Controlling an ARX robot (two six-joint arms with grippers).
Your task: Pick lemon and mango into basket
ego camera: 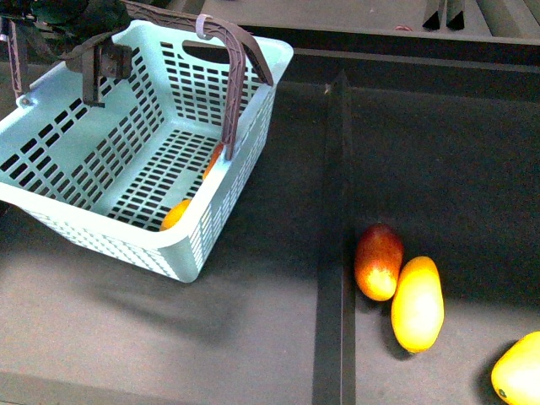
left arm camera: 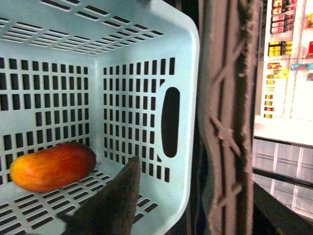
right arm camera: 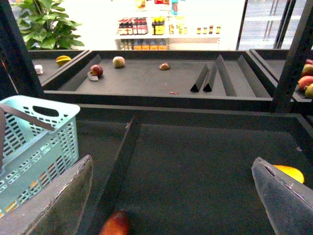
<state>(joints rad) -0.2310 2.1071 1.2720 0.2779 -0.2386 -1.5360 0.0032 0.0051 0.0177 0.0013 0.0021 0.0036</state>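
A shop, most likely a small grocery, is shown. Loose fruit is laid out in dark display bins [right arm camera: 146, 78] split by dividers [right arm camera: 208, 78], and a shopping basket [ego camera: 224, 228] is set on the produce stand. Shelves of bottles [right arm camera: 146, 25] and a potted plant [right arm camera: 46, 22] are seen behind.

A dark grey worktop [ego camera: 253, 278] fills the front view, split by a raised dark divider strip [ego camera: 336, 253] running from 12 to 6 o'clock. On the section toward 9 o'clock the pale mint-green basket [ego camera: 232, 211] sits tilted, its near corner touching the surface. On the section toward 3 o'clock, just beside the divider, lies a red-orange mango [ego camera: 378, 261]. A long yellow mango [ego camera: 418, 304] lies touching it toward 4 o'clock. Another yellow fruit [ego camera: 519, 371] sits at the 5 o'clock corner, partly cut off.
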